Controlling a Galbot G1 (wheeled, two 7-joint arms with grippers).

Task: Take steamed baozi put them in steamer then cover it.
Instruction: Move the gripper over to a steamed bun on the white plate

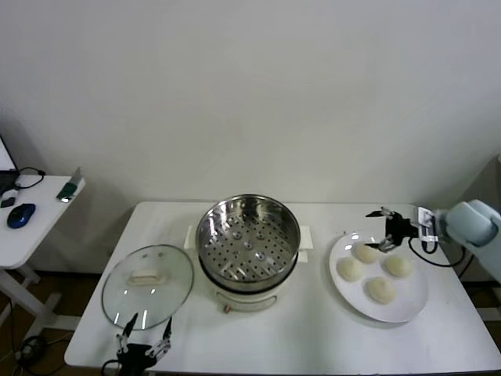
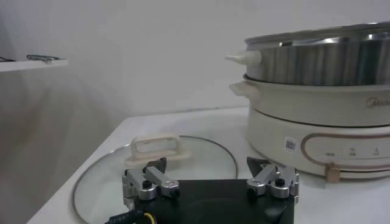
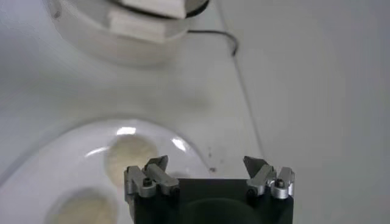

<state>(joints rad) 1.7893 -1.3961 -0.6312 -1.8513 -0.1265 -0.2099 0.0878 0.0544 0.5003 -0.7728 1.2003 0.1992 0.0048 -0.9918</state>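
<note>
Several cream-white baozi (image 1: 381, 290) lie on a white plate (image 1: 411, 309) at the right of the table. The nearest to my right gripper is the far-left one (image 1: 365, 252), also in the right wrist view (image 3: 129, 153). My right gripper (image 1: 383, 229) is open and empty, hovering over the plate's far edge just beyond that bun; in its own view (image 3: 207, 164) its jaws stand wide apart. The steel steamer (image 1: 247, 235) stands uncovered at the table's middle, its perforated tray empty. My left gripper (image 1: 145, 337) is open and empty at the table's front left edge.
The glass lid (image 1: 147, 283) with a white handle lies flat on the table left of the steamer, just beyond my left gripper (image 2: 207, 171). A side table (image 1: 31, 223) with a mouse stands at far left. The steamer's cord (image 3: 210, 33) trails behind it.
</note>
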